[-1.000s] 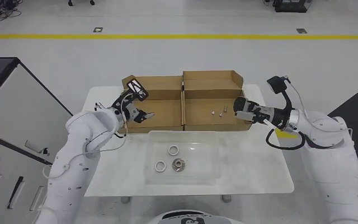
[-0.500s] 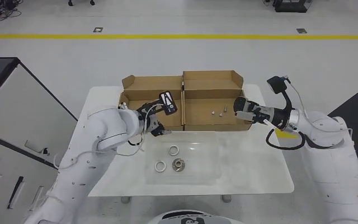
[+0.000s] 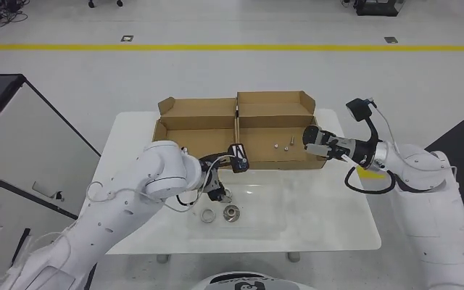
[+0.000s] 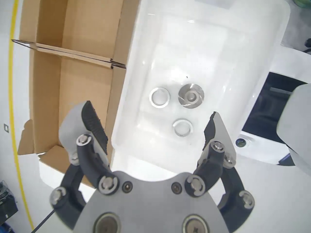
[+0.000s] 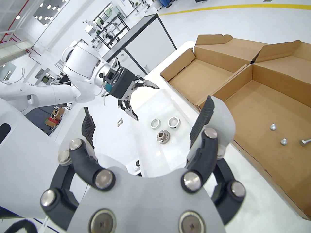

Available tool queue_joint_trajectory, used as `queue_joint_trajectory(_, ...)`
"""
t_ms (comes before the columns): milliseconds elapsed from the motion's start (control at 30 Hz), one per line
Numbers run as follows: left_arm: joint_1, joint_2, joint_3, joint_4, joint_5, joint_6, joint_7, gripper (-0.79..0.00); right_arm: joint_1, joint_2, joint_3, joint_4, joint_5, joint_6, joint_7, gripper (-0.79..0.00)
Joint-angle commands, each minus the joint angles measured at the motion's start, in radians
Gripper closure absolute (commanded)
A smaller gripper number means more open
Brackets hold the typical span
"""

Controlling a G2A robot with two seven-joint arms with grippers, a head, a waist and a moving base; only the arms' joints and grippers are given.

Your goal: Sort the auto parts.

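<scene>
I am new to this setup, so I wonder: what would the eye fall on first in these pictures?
The open left gripper hangs over a clear tray holding two rings and a flanged metal part. Beyond the tray stand two cardboard boxes; one holds a few small bolts, and the open right gripper hovers at its edge.
</scene>
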Motion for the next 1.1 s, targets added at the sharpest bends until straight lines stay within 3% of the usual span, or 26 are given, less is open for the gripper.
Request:
queue_joint_trajectory(0, -0.027, 0.01, 0.032, 0.011, -0.046, 0.031, -0.031, -0.785, 0.0, 0.0, 0.0, 0.0, 0.0, 0.0, 0.0, -0.785)
queue_joint_trajectory(67, -0.056, 0.018, 0.052, 0.008, -0.002, 0.035, -0.034, -0.785, 0.0, 0.0, 0.0, 0.0, 0.0, 0.0, 0.0, -0.785)
queue_joint_trajectory(700, -0.054, 0.018, 0.054, 0.007, -0.004, 0.034, -0.028, -0.785, 0.0, 0.0, 0.0, 0.0, 0.0, 0.0, 0.0, -0.785)
queue_joint_trajectory(800, -0.067, 0.011, 0.103, 0.021, 0.002, 0.017, -0.016, -0.785, 0.0, 0.0, 0.0, 0.0, 0.0, 0.0, 0.0, -0.785)
queue_joint_trajectory(1067, -0.21, -0.041, 0.282, 0.133, -0.015, 0.094, -0.093, -0.785, 0.0, 0.0, 0.0, 0.0, 0.0, 0.0, 0.0, -0.785)
